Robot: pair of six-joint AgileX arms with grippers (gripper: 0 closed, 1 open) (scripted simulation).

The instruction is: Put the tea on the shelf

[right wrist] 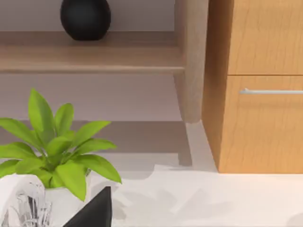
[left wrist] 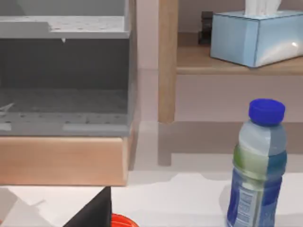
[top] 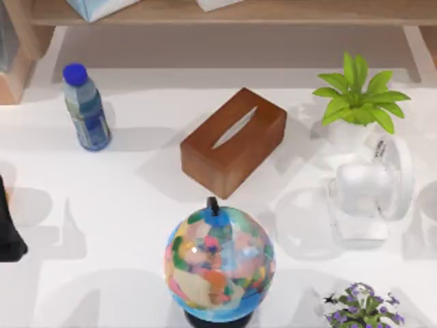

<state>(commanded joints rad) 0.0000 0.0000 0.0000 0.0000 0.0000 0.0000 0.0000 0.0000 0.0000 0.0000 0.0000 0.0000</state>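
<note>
The left hand sits at the surface's left edge; I cannot tell whether it is apart or together. The tea bottle stands upright nearby on the surface, ungrasped. The shelf runs behind. Judging by this, grasping, lifting and placing all remain.

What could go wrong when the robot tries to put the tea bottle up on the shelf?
The bottle is tall and narrow, so a clumsy grab could tip it over. The shelf already holds a blue tissue box, so the bottle might bump it if set down too close. The upright wooden support stands near the bottle's path and could get hit.
</note>
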